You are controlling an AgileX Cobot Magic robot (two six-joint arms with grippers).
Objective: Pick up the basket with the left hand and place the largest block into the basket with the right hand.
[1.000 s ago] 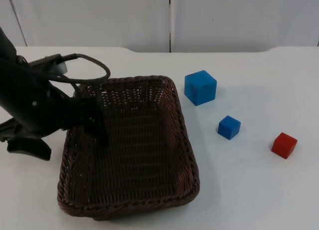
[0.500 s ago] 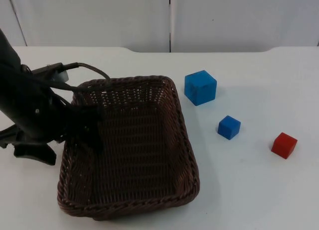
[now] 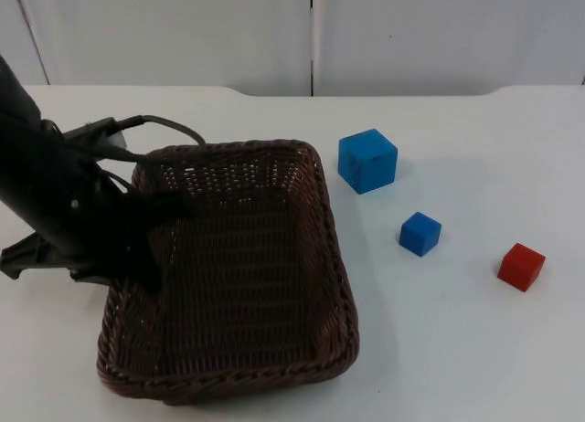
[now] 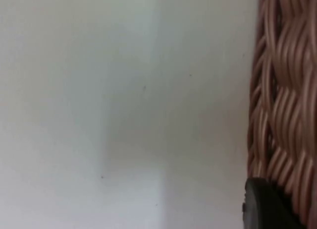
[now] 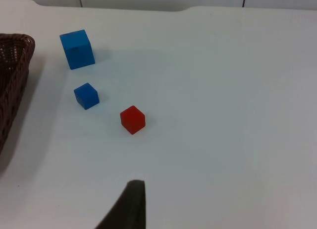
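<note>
A dark brown wicker basket point(image 3: 331, 239) lies left of centre on the white table. My left gripper point(image 3: 146, 248) is at its left wall, one finger inside and the jaws shut on the rim. In the left wrist view the woven rim point(image 4: 282, 115) runs right beside a black fingertip point(image 4: 262, 204). The largest block, a big blue cube point(image 3: 367, 161), stands just right of the basket's far corner, also seen in the right wrist view point(image 5: 77, 49). My right arm waits off to the right, open, one fingertip point(image 5: 130, 204) well short of the blocks.
A small blue cube point(image 3: 420, 233) and a red cube point(image 3: 521, 266) sit right of the basket, spaced apart. The grey partition wall point(image 3: 311, 38) closes the table's far edge. White table point(image 3: 475, 349) stretches to the right and front.
My left gripper has closed from wide open onto the basket's left rim and lowered slightly. The basket's near left corner has shifted slightly left. The blocks have not moved.
</note>
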